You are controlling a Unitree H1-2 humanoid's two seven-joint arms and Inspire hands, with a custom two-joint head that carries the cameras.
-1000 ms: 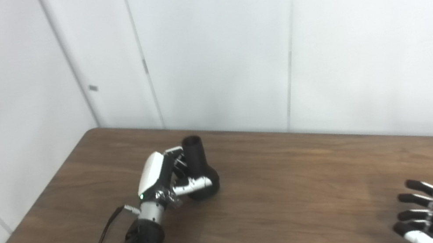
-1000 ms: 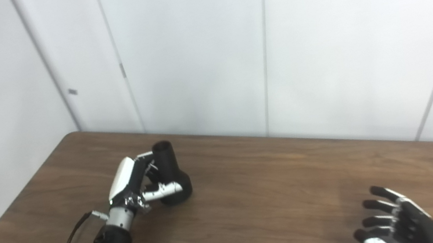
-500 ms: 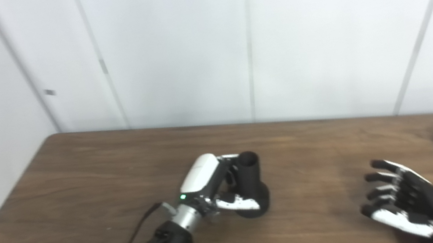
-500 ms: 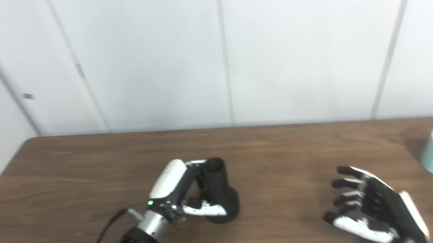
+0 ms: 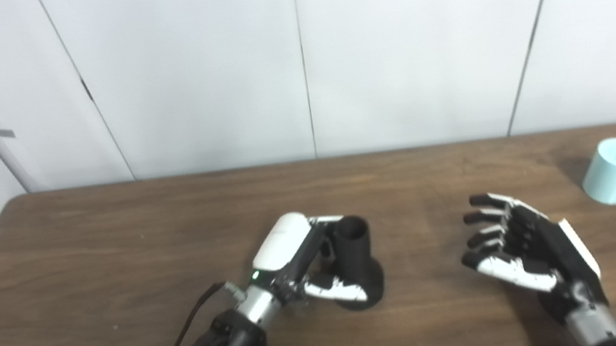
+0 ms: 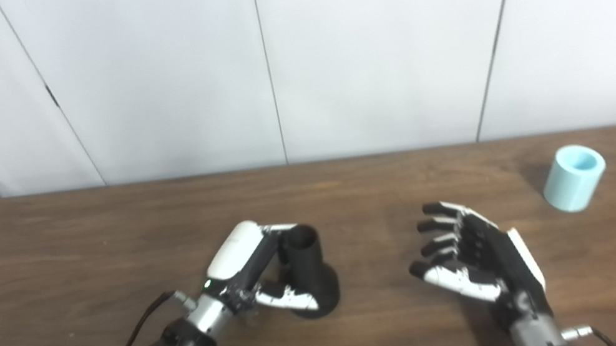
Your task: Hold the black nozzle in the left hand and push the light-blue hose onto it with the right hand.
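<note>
The black nozzle (image 5: 357,259) stands upright on the table (image 5: 75,252), left hand (image 5: 304,259) curled around it. The light-blue hose (image 5: 615,170) sits well apart at far right (untouched). The right hand (image 5: 525,252), fingers spread and empty, could knock the hose rolling.

right hand (image 5: 525,252) perhaps nearer the nozzle (image 5: 357,256)

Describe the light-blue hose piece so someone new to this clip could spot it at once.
Start at the brown wooden table and look to its far right, near the white wall. The light-blue hose is a short, open-topped tube lying apart from both hands, beyond the open right hand. It is the only pale blue thing; the black nozzle sits in the left hand.
</note>
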